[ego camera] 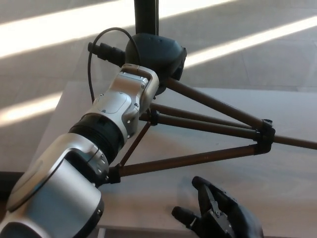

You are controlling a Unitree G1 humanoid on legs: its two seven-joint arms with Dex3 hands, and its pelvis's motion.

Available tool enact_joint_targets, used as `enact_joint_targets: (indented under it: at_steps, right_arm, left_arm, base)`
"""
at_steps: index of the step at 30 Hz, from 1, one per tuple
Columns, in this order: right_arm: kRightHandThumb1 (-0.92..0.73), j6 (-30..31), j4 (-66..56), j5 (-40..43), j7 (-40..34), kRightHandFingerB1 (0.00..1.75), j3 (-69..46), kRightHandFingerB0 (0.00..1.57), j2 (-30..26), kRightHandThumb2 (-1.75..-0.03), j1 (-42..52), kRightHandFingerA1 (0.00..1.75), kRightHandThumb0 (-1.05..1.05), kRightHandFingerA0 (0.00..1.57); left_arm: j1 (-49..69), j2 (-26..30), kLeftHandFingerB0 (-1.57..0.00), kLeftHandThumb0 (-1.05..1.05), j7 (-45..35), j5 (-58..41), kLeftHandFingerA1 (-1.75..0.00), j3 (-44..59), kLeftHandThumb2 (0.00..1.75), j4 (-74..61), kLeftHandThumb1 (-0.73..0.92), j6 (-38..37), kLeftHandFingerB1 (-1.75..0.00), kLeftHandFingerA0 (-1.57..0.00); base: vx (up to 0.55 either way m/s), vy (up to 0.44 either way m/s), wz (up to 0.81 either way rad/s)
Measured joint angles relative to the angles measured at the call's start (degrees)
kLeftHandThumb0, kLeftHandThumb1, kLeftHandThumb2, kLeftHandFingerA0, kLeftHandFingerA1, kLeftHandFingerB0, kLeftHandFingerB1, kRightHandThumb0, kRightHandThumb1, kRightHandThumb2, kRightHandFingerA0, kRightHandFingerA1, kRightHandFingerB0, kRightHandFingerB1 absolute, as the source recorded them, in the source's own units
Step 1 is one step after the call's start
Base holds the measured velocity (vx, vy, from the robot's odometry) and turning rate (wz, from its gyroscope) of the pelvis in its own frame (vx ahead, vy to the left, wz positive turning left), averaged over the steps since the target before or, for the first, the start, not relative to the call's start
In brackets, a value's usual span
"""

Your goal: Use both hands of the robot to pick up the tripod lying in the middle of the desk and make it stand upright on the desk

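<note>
The tripod [198, 159] has thin brown legs with black clamps, and they spread out over the grey desk [292, 171]. Its thin brown centre column runs out of the right side of the head view. My left hand [154, 51] is shut around the lower end of a tripod leg, and its silver forearm fills the lower left. At the bottom edge my right hand [218, 219] is open with its fingers spread, below the nearest leg and not touching it. The legs meet at the black hub on the right.
The desk's far-left corner [67, 91] lies just behind my left forearm, with the floor and its bright sunlight stripes beyond. A black cable [91, 54] loops off my left wrist. Bare desk surface shows right of my right hand.
</note>
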Motion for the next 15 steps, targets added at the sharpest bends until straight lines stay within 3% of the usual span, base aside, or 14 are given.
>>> enact_joint_targets:
  at_steps: [2,7,10,11,13,14,15]
  right_arm:
    - [-0.71,-0.66,-0.12,0.45,-0.11,0.52,0.11,0.44,-0.03,-0.61,0.89,0.94,-0.61,0.4]
    - [-0.73,-0.7,1.32,1.06,-1.63,0.44,-0.43,0.43,-0.08,-0.61,2.57,0.83,-0.59,0.39]
    - [-0.7,-0.88,1.87,1.46,-2.35,0.44,-0.82,0.42,-0.08,-0.62,2.46,0.77,-0.6,0.38]
    - [-0.69,-0.93,1.94,1.56,-2.57,0.45,-1.01,0.43,-0.08,-0.61,2.36,0.77,-0.6,0.39]
    - [-0.69,-0.93,2.14,1.79,-2.92,0.45,-1.27,0.43,-0.08,-0.61,2.13,0.77,-0.6,0.39]
    - [-0.67,-0.93,2.24,1.9,-3.06,0.45,-1.37,0.44,-0.08,-0.6,2.01,0.72,-0.6,0.4]
    - [-0.66,-0.93,2.36,2.12,-3.3,0.45,-1.55,0.42,-0.07,-0.6,1.84,0.71,-0.59,0.38]
  left_arm:
    - [0.0,0.11,-0.77,-0.24,0.05,0.0,-1.59,0.0,0.92,-0.01,0.64,-0.28,-1.2,-0.9]
    - [0.0,0.35,-0.79,-0.23,0.09,-0.01,-1.6,0.03,0.92,-0.02,0.64,-0.56,-1.21,-0.91]
    - [0.0,0.38,-0.8,-0.23,0.09,-0.01,-1.43,0.03,0.92,-0.02,0.66,-0.77,-1.04,-0.93]
    - [0.0,0.38,-0.8,-0.24,0.09,-0.01,-1.28,0.03,0.91,-0.02,0.67,-0.83,-0.95,-0.92]
    - [0.0,0.39,-0.8,-0.24,0.09,0.0,-1.28,0.02,0.91,-0.02,0.67,-0.91,-0.95,-0.92]
    - [0.0,0.39,-0.77,-0.23,0.09,0.0,-1.6,0.02,0.92,-0.02,0.64,-0.93,-1.21,-0.88]
    - [0.0,0.41,-0.8,-0.25,0.09,0.01,-1.58,0.02,0.9,-0.02,0.62,-0.96,-1.18,-0.9]
  base:
    - [0.0,0.0,0.0]
    - [0.0,0.0,0.0]
    - [0.0,0.0,0.0]
    - [0.0,0.0,0.0]
    - [0.0,0.0,0.0]
    - [0.0,0.0,0.0]
    - [0.0,0.0,0.0]
